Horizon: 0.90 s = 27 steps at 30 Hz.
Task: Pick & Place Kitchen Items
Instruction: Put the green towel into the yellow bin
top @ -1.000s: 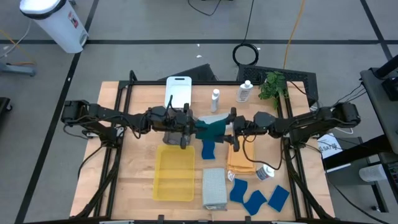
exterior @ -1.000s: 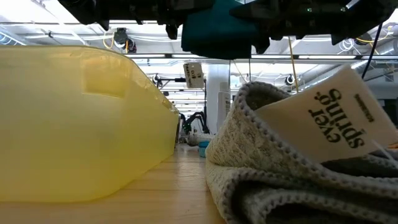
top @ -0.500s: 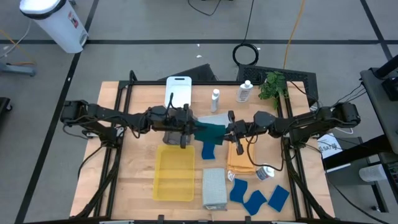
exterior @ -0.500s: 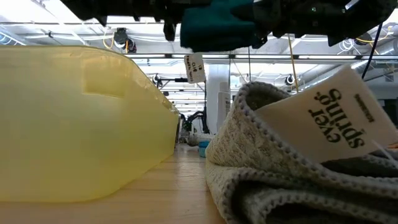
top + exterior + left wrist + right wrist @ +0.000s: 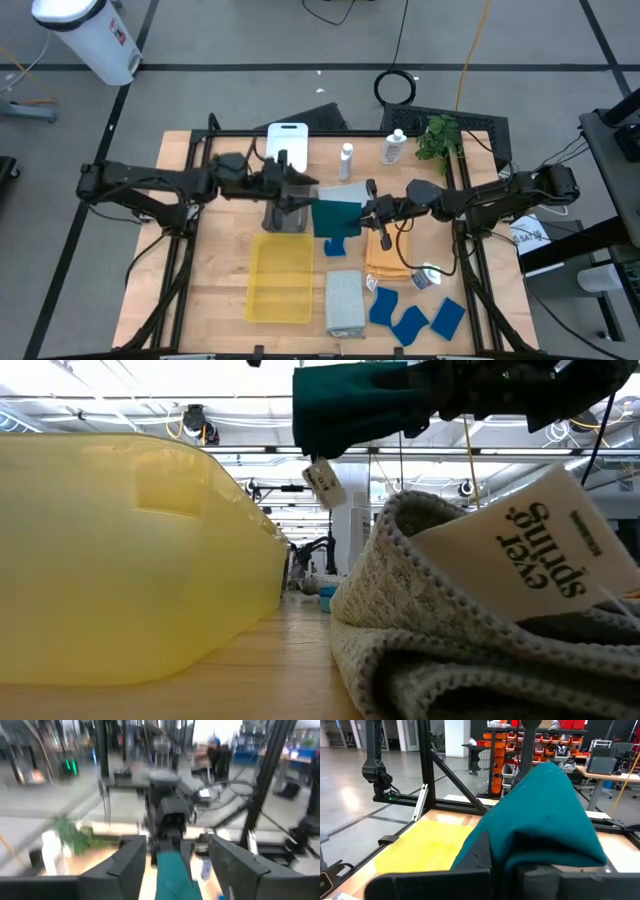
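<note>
the left gripper (image 5: pixel 290 205) has let go of the teal cloth (image 5: pixel 336 217) and drawn back toward the left of the high frame; a second ago both grippers held it between them at centre. now its fingers (image 5: pixel 128 865) stand wide and empty, the cloth seen just ahead of them in the left wrist view. the right gripper (image 5: pixel 366 212) alone carries the cloth, fingers clamped on its right edge.

that reads as a hand-over finished: the cloth now belongs to the right arm, and gripping it again with the left looks like the next step.

the cloth hangs in the air at the middle of the high frame, clear of the counter (image 5: pixel 220 290), just right of and above the yellow tray (image 5: pixel 280 280). its long axis runs left-right in that frame, free end pointing left toward the left gripper, a flap drooping toward the bottom. in the low view it sits at the top centre, a tag (image 5: pixel 322 480) dangling beneath.
</note>
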Available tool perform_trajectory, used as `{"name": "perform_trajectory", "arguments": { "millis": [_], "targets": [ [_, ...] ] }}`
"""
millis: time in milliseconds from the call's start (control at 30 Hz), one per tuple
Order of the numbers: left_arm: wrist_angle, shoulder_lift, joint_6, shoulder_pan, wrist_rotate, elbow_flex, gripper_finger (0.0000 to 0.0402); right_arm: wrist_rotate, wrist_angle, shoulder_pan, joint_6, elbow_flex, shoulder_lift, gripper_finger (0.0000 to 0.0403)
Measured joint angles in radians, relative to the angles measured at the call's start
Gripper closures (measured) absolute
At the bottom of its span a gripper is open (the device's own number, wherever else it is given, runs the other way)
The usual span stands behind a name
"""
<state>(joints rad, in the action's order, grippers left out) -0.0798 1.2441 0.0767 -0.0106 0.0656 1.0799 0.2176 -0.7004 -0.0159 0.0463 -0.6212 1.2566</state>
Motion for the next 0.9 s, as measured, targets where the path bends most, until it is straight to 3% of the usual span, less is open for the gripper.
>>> {"name": "perform_trajectory", "arguments": {
  "millis": [167, 267, 367, 700, 900],
  "targets": [
    [0.426, 0.124, 0.093, -0.055, 0.078, 0.249, 0.0145, -0.003, 0.016, -0.026, 0.034, -0.037, 0.045, 0.0402],
    [0.560, 0.215, 0.081, -0.091, 0.251, 0.366, 0.0138, -0.003, 0.032, -0.043, 0.067, -0.058, 0.078, 0.0402],
    [0.593, 0.300, 0.082, -0.108, 0.384, 0.431, 0.0139, -0.004, 0.046, -0.048, 0.074, -0.079, 0.102, 0.0403],
    [0.713, 0.405, 0.083, -0.157, 0.506, 0.470, 0.0147, -0.007, 0.069, -0.052, 0.079, -0.090, 0.116, 0.0403],
    [0.788, 0.411, 0.057, -0.158, 0.515, 0.470, 0.0147, -0.007, 0.069, -0.052, 0.082, -0.090, 0.116, 0.0403]
  ]
}}
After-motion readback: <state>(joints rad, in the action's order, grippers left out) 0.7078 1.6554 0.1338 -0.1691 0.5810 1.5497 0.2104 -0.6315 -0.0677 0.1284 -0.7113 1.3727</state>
